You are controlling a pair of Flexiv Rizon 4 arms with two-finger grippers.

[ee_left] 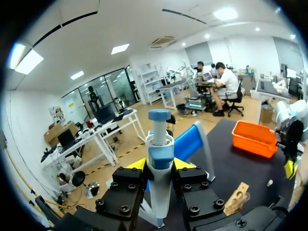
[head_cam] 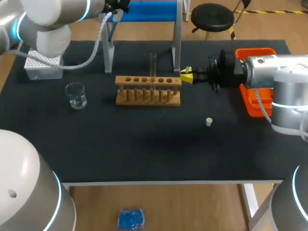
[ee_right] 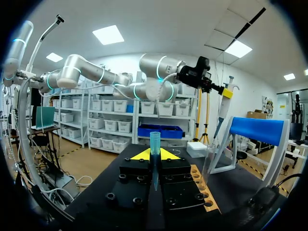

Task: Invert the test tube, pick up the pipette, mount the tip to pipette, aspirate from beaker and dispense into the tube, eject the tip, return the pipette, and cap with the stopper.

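Observation:
My left gripper [ee_left: 160,164] is shut on the white and blue pipette [ee_left: 159,149], held high over the table's far left, where the gripper [head_cam: 118,6] shows in the head view. From the right wrist the pipette [ee_right: 224,103] hangs tip-down in the air. My right gripper [ee_right: 154,155] is shut on a small blue pipette tip [ee_right: 154,143] and sits at the right end of the wooden rack [head_cam: 148,89]. A clear test tube [head_cam: 153,66] stands upright in the rack. The glass beaker [head_cam: 76,95] is at the left, and the white stopper [head_cam: 209,122] lies right of centre.
A white tip box [head_cam: 41,65] sits at the far left. The grey pipette stand with a blue top [head_cam: 144,12] rises behind the rack. An orange bin [head_cam: 252,98] lies under my right arm at the right edge.

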